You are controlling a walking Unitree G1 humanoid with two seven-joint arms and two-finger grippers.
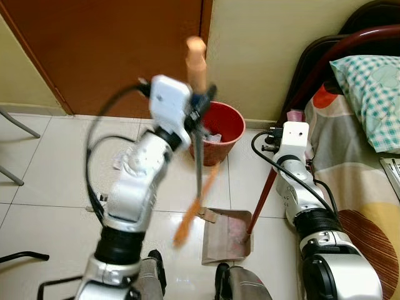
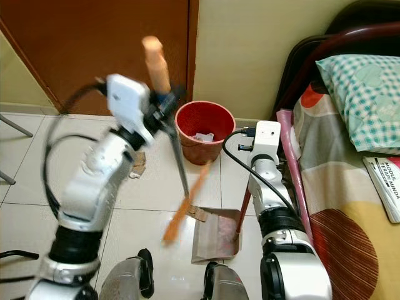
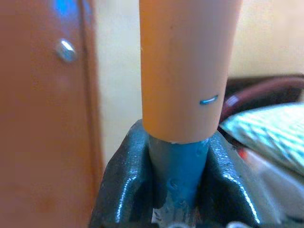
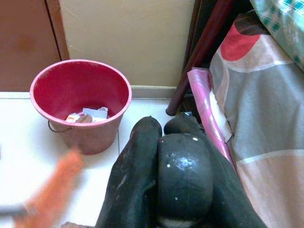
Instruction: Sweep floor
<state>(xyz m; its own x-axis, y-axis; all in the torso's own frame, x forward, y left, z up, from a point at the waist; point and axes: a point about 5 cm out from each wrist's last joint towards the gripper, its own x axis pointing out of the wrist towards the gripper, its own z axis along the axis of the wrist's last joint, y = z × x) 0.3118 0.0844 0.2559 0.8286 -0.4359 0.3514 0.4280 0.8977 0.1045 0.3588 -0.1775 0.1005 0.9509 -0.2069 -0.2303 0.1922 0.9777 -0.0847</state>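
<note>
Gripping the broom [image 1: 199, 156] below its orange handle cap, the left end effector [image 1: 201, 100] sits upper centre; bristles blur above the dustpan [image 1: 226, 236]. Right end effector [image 4: 164, 175] fingers pressed together, dustpan stick hidden. Red bucket [image 1: 222, 128] behind.

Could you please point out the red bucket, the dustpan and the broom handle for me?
Red bucket [image 2: 187, 128]: right eye view, left rim.
Dustpan [image 1: 226, 234]: left eye view, flat pan.
Broom handle [image 3: 183, 66]: left wrist view, orange grip.

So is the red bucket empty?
No, the red bucket holds scraps of paper litter at its bottom, seen plainly from the right wrist view.
</note>
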